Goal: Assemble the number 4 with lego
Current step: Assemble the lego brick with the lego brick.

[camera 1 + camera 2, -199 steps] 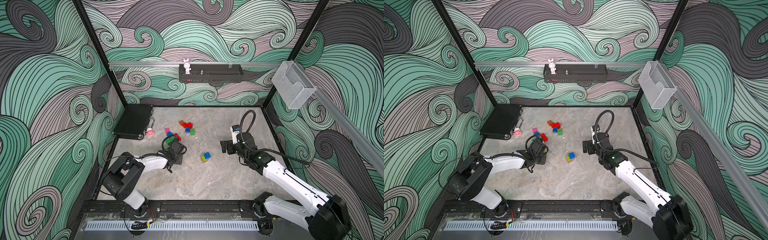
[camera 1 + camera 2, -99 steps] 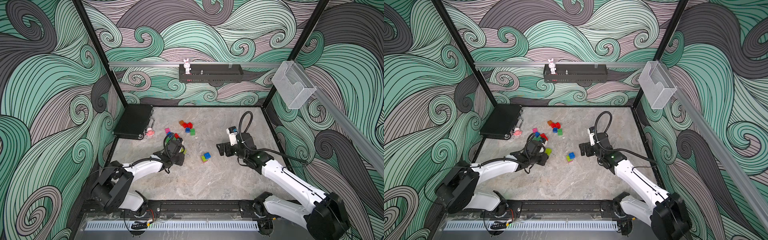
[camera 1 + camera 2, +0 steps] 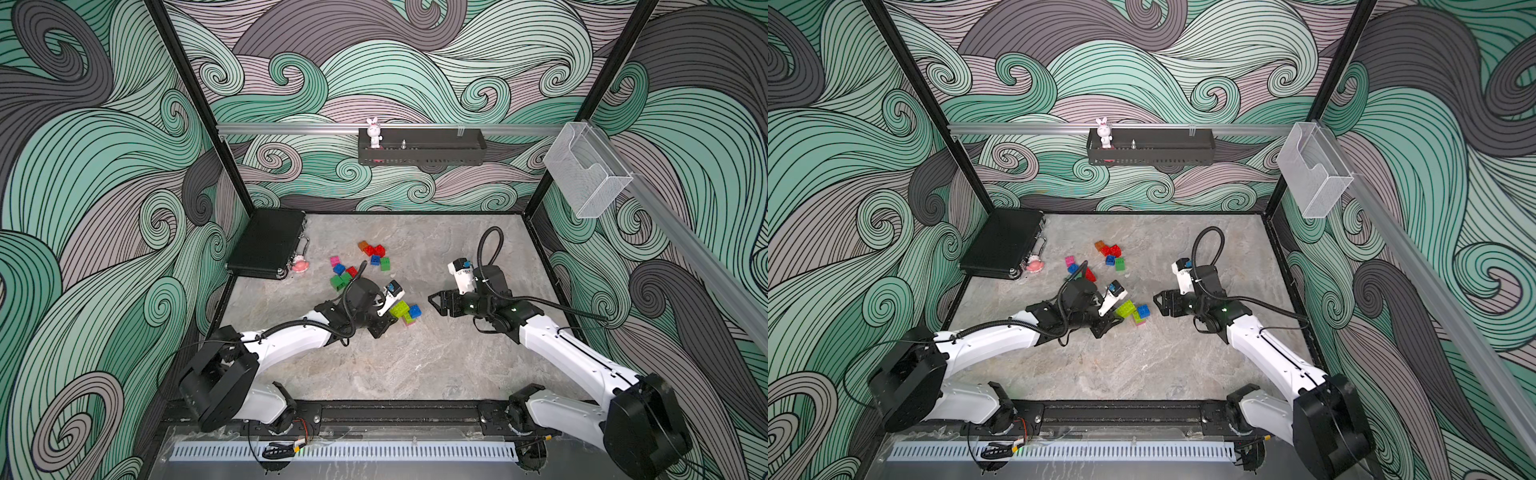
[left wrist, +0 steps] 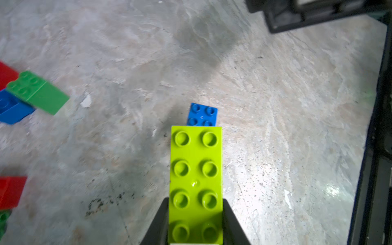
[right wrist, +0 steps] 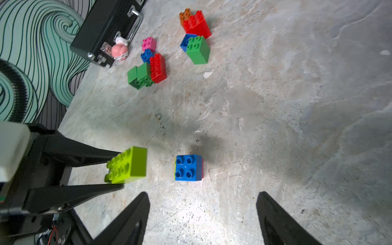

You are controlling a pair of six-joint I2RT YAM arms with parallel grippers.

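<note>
Left gripper (image 4: 195, 200) is clamping the long lime brick (image 4: 196, 169) by its long sides at one end, studs facing the wrist camera and the free end sticking out past the fingers. In the right wrist view the same lime brick (image 5: 129, 165) is hanging between the two black fingers (image 5: 84, 152), looking raised off the table (image 5: 275, 106), near the small blue-topped stack (image 5: 187, 167) but not touching it. That stack is sitting mid-table, a square blue brick on top with lime and pink edges showing beneath. Right gripper (image 5: 202, 194) is hovering with jaws spread wide and nothing between them, pointing at the blue-topped stack from the opposite side. In both top views the two grippers are facing each other across the stack (image 3: 414, 311) (image 3: 1143, 310), and the right gripper (image 3: 434, 300) is standing a little apart from it. The rest of the lego is lying loose toward the far left of the table. A red brick (image 5: 196, 23) is touching an orange one (image 5: 184, 14), and a green square brick (image 5: 198, 49) is leaning against a blue one. Closer to the case, a pink brick (image 5: 149, 43), a blue brick (image 5: 146, 55), a red brick (image 5: 158, 67) and dark green bricks (image 5: 140, 76) are bunching together. A pink toy figure (image 5: 119, 49) is lying against the black case (image 5: 106, 27) at the table's far left corner.
</note>
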